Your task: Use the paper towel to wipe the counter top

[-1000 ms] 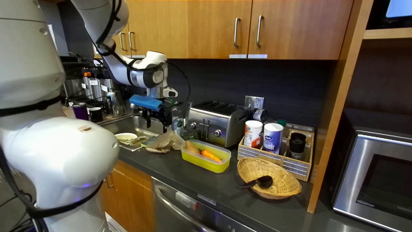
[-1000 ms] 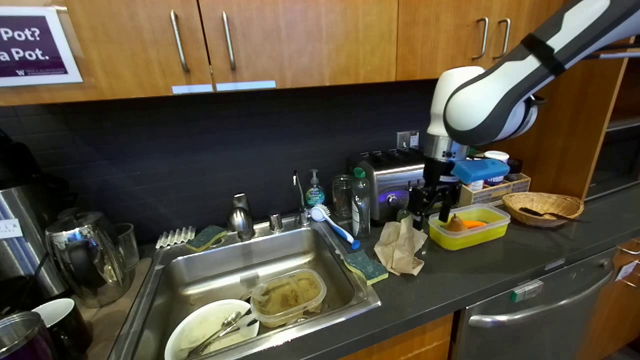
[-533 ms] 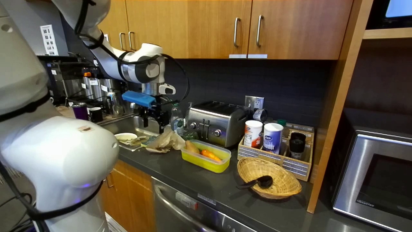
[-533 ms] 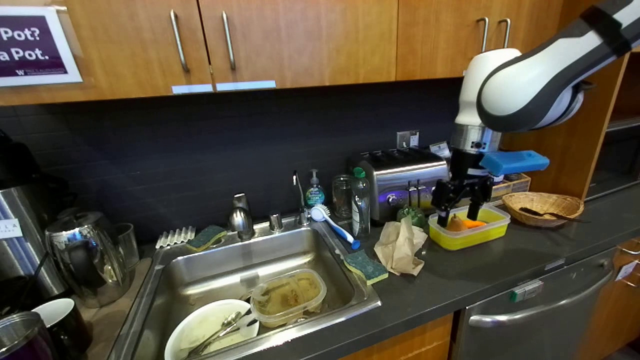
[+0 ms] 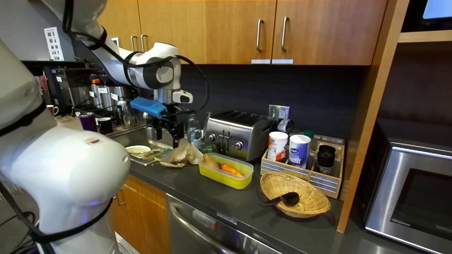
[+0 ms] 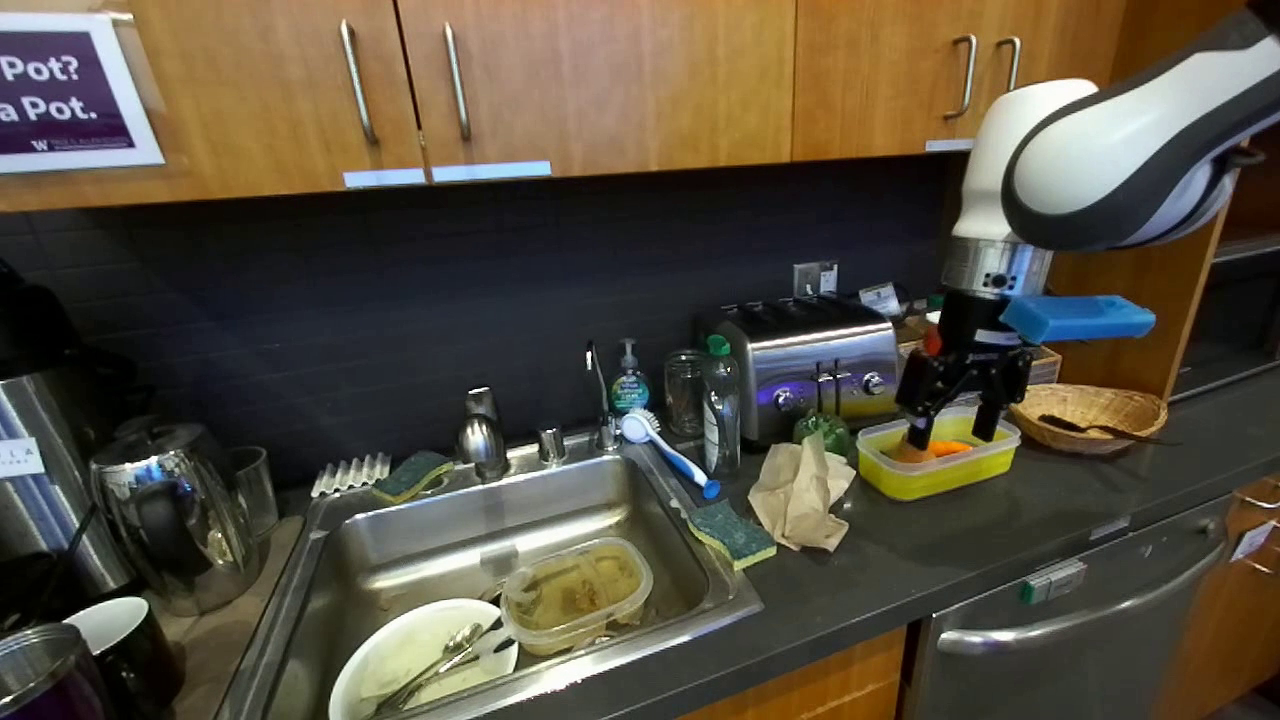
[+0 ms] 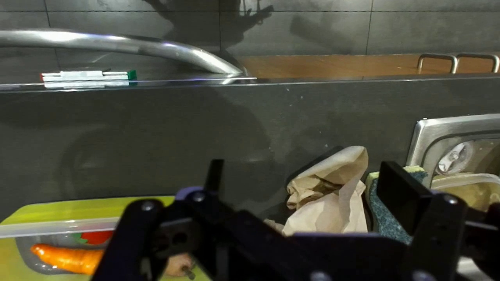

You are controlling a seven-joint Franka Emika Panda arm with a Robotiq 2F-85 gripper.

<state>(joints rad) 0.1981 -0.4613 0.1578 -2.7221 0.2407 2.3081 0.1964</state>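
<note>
Lower right of centre in the wrist view, the paper towel [image 7: 336, 207] lies on the counter top [image 7: 187, 132]: a tan, matte sheet crumpled into angular folds, one flap curling up to a rounded lip. The counter top is smooth, dark grey, lightly specked. Just beside the paper towel on its right is a sponge [image 7: 386, 218], coarse green with a yellow layer, partly covered by a finger of the gripper [image 7: 302, 168]. The black fingers stand wide apart; the gripper's blurred body hides the paper towel's lower edge. In the lower left corner, a smooth yellow container [image 7: 97, 209], cut off by the frame, holds a glossy carrot [image 7: 72, 260]. In an exterior view a fingertip [image 5: 175, 142] overlaps the paper towel's upper edge; I cannot tell whether they touch.
</note>
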